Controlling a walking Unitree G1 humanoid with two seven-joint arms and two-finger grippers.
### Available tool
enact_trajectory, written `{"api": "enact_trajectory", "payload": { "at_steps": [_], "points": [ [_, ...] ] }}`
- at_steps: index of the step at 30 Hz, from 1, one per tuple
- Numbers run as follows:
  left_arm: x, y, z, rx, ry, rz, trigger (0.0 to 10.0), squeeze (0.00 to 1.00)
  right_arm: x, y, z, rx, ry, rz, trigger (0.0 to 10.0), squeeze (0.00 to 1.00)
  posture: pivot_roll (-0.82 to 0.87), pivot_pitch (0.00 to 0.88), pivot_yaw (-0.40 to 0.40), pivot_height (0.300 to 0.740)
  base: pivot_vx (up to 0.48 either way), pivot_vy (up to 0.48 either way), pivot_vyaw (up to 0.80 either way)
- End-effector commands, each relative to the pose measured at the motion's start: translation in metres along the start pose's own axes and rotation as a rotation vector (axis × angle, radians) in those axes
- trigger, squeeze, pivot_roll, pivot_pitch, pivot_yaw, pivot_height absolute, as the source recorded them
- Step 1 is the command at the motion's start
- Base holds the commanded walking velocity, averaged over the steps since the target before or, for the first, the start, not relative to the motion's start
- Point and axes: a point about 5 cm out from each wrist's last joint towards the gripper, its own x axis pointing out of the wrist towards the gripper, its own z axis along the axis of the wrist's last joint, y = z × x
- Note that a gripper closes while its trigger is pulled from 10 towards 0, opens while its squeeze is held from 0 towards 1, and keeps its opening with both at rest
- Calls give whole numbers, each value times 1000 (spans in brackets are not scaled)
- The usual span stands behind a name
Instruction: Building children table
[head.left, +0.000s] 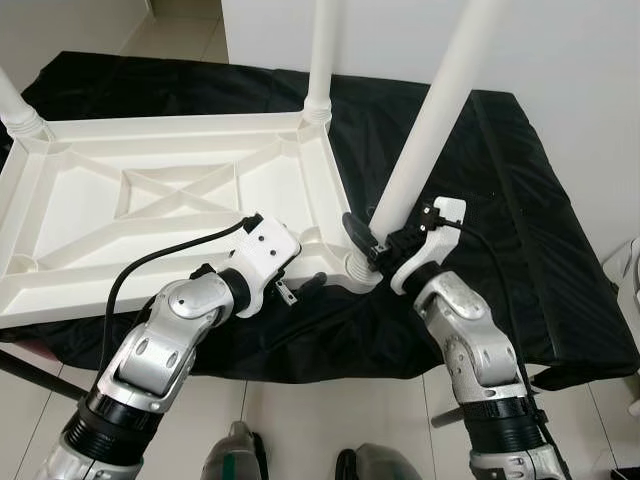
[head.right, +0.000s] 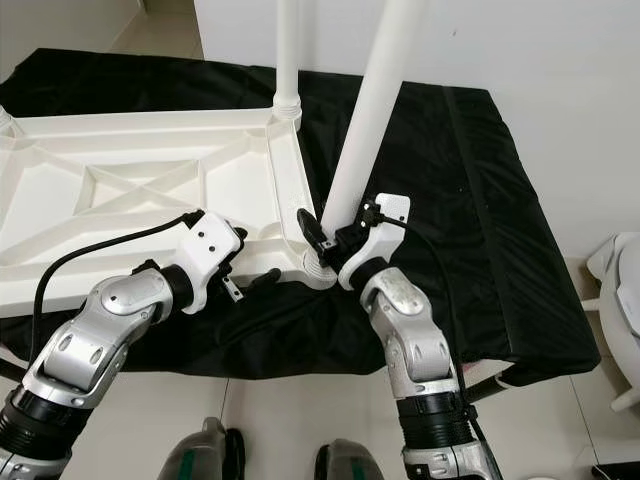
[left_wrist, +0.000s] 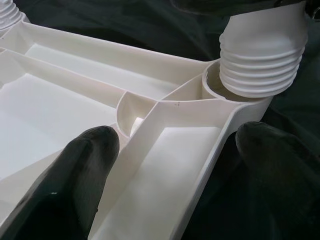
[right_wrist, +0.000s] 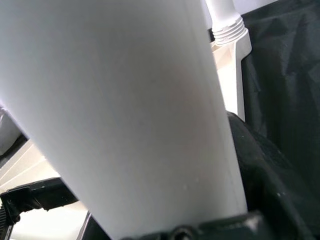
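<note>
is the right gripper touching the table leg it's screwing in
Touching. In the left eye view the right gripper has its black fingers clamped on the leaning table leg just above the corner socket.

I see a low surface covered by a black cloth, filling the middle of the frame from left to right. On the cloth lies a white plastic tabletop, upside down, in the left half. I can see its ribs and a big cross shape. Pale floor tiles run along the bottom of the frame.
</note>
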Motion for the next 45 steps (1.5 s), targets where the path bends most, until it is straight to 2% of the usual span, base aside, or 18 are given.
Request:
{"api": "enact_trajectory", "payload": {
  "at_steps": [1, 9, 15, 21, 25, 33, 38, 40, 45],
  "points": [
    [0, 2, 3, 18, 1, 30, 10000, 0, -12, -23, -11, 1, 71, -115, 10000, 0, -116, 72, -18, 740, 0, 0, 0],
    [0, -11, 6, 11, -26, -81, 10000, 0, -17, -43, -9, -8, 68, -223, 10000, 0, -127, 78, -15, 740, 0, 0, 0],
    [0, -13, 10, 8, -49, -98, 10000, 0, -17, -46, -8, 0, 63, -246, 10000, 0, -127, 79, -14, 740, 0, 0, 0],
    [0, -13, 12, 10, -60, -102, 10000, 0, -15, -43, -5, 24, 40, -226, 10000, 0, -126, 78, -15, 740, 0, 0, 0],
    [1, -11, 15, 10, -71, -95, 10000, 0, -3, -27, 22, 97, -108, -130, 10000, 0, -122, 75, -17, 740, 0, 0, 0],
    [1, -12, 17, 5, -79, -91, 10000, 0, 6, -15, 41, 179, -208, -51, 10000, 0, -115, 70, -23, 740, 0, 0, 0],
    [1, -12, 18, 1, -84, -86, 10000, 0, 10, -14, 29, 218, -167, -61, 10000, 0, -110, 69, -30, 740, 0, 0, 0],
    [1, -12, 18, -3, -85, -82, 10000, 0, 8, -16, 15, 266, -124, -83, 10000, 0, -108, 68, -32, 740, 0, 0, 0],
    [1, -13, 18, -4, -84, -81, 10000, 0, 4, -20, -3, 289, -56, -120, 10000, 0, -108, 67, -32, 740, 0, 0, 0]
  ]
}}
